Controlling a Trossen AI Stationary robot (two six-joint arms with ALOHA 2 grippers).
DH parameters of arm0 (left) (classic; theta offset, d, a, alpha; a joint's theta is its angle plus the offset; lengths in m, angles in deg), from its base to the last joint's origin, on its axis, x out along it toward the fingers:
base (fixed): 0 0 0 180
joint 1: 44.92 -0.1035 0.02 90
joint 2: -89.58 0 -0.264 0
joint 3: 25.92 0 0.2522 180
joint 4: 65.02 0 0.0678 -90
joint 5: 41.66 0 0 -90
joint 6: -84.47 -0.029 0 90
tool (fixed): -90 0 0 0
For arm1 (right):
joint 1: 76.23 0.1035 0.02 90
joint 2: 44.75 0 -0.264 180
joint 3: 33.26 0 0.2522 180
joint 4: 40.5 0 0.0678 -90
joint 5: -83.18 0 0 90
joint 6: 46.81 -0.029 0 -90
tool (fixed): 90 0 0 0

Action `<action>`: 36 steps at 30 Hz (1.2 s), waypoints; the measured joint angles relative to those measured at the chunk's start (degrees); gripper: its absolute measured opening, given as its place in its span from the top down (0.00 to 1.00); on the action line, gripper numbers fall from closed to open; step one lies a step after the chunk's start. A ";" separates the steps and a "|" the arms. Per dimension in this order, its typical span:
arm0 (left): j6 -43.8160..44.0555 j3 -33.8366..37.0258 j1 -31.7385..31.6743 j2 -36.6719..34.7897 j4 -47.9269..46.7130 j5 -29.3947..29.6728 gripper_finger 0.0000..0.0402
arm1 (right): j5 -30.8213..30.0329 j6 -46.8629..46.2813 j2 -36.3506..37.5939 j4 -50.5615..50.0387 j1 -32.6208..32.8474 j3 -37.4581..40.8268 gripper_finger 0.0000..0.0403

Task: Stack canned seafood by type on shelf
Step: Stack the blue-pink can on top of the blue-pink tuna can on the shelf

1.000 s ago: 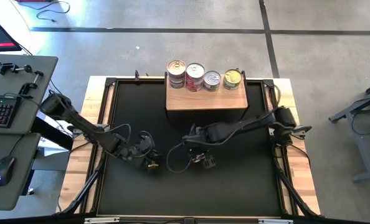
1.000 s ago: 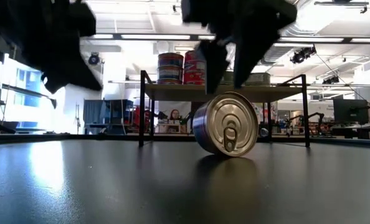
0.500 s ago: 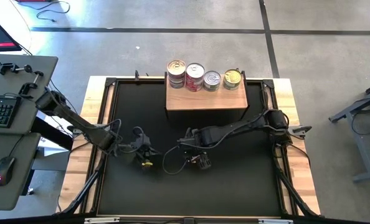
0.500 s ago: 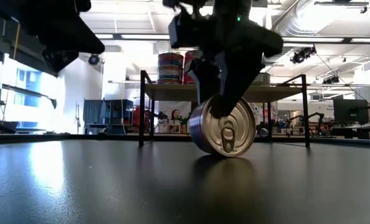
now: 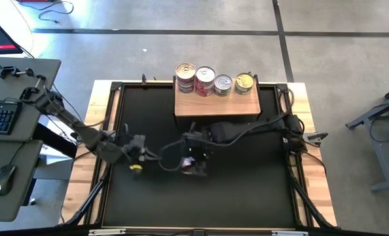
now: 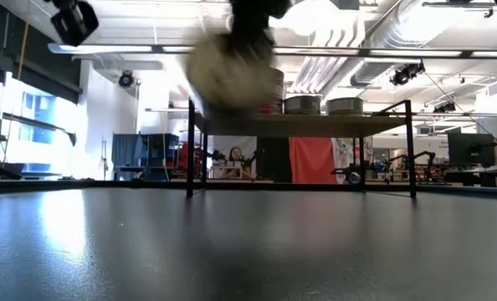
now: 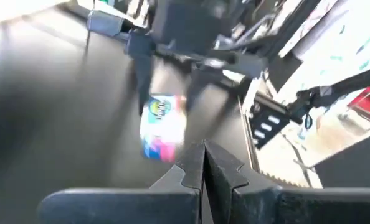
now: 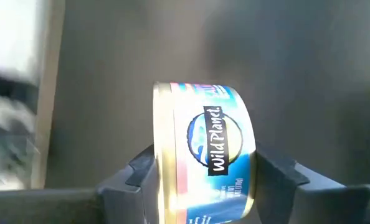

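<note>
The right gripper (image 8: 203,171) is clamping a blue-labelled can (image 8: 203,158) above the table (image 5: 247,190); the left gripper (image 7: 203,163) is staying closed, empty.

1. Shelf (image 5: 217,106): light-brown wooden board on thin black legs at the table's far edge, middle.
2. Four can stacks in a row along the shelf's far edge: silver-lidded (image 5: 185,74), red-labelled (image 5: 205,80), low silver (image 5: 222,84), gold (image 5: 245,82).
3. Can (image 8: 203,152): white-blue label, on edge, lifted off the table between the right gripper's (image 8: 203,180) fingers.
</note>
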 joint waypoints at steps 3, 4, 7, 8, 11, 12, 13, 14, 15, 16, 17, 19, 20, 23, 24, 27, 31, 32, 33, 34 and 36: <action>-5.00 0.00 0.02 -3.83 -0.23 2.35 1.00 | -0.26 -0.88 0.00 1.40 -1.12 -9.84 0.59; -6.55 0.00 0.02 -4.91 -0.23 3.53 1.00 | -0.79 -0.54 0.08 1.43 -1.95 -13.26 0.59; -9.53 0.00 0.00 -7.52 -0.24 5.72 1.00 | -5.10 -0.30 0.42 1.20 -6.17 -22.17 0.59; -10.02 0.00 0.00 -8.12 -0.25 5.88 1.00 | -6.60 -1.42 0.42 0.95 -8.15 -24.72 0.59; -10.05 0.00 0.00 -9.07 -0.25 5.88 1.00 | -8.53 -10.71 0.70 1.42 -15.05 -28.19 0.59; -10.04 0.00 0.00 -9.09 -0.25 5.88 1.00 | -9.00 -16.12 1.58 2.83 -17.56 -27.21 0.59; -10.04 0.00 0.00 -9.02 -0.32 5.87 1.00 | -9.19 -21.84 1.95 3.47 -20.07 -26.52 0.59; -10.04 0.00 0.00 -8.82 -0.44 5.88 1.00 | -9.19 -26.87 2.05 4.15 -22.48 -25.91 0.59; -10.01 -0.02 0.00 -8.60 -0.40 5.88 1.00 | -9.23 -30.76 2.04 5.38 -24.58 -25.75 0.59; -9.77 -0.02 0.00 -8.36 -0.77 5.85 1.00 | -9.49 -33.59 2.02 6.79 -26.54 -25.71 0.59; -9.43 -0.02 0.00 -8.01 -1.00 5.86 1.00 | -9.89 -35.14 1.95 7.98 -28.20 -25.70 0.59; -8.62 -0.02 0.00 -7.49 -1.11 5.83 1.00 | -10.75 -38.06 1.79 12.32 -30.79 -25.69 0.59; -8.38 -0.02 0.00 -7.31 -1.19 5.80 1.00 | -11.53 -39.63 1.79 14.31 -31.63 -25.71 0.59; -7.59 -0.02 0.00 -6.82 -1.31 5.58 1.00 | -13.00 -44.47 1.79 12.89 -33.79 -25.73 0.59; -7.57 -0.02 0.07 -6.80 -1.36 5.43 1.00 | -12.07 -45.07 1.71 11.70 -34.33 -25.73 0.59; -8.82 -0.02 0.15 -6.90 -1.11 5.18 1.00 | -10.98 -45.91 1.57 6.71 -35.12 -25.71 0.59; -10.47 -0.02 -0.22 -6.88 -1.11 5.16 1.00 | -10.62 -46.04 1.20 4.32 -34.90 -25.71 0.54; -10.43 -0.02 -0.44 -6.88 -1.14 5.17 1.00 | -10.54 -46.03 1.07 4.29 -34.86 -25.71 0.51; -10.09 -0.02 -0.64 -6.88 -1.14 5.15 1.00 | -10.63 -45.99 1.01 4.57 -34.79 -25.70 0.49; -9.76 -0.02 -0.70 -6.95 -1.13 5.15 1.00 | -10.89 -45.96 1.01 5.18 -34.69 -25.69 0.47; -9.58 -0.02 -0.75 -7.08 -0.84 5.18 1.00 | -13.22 -46.18 1.09 5.69 -34.58 -25.71 0.45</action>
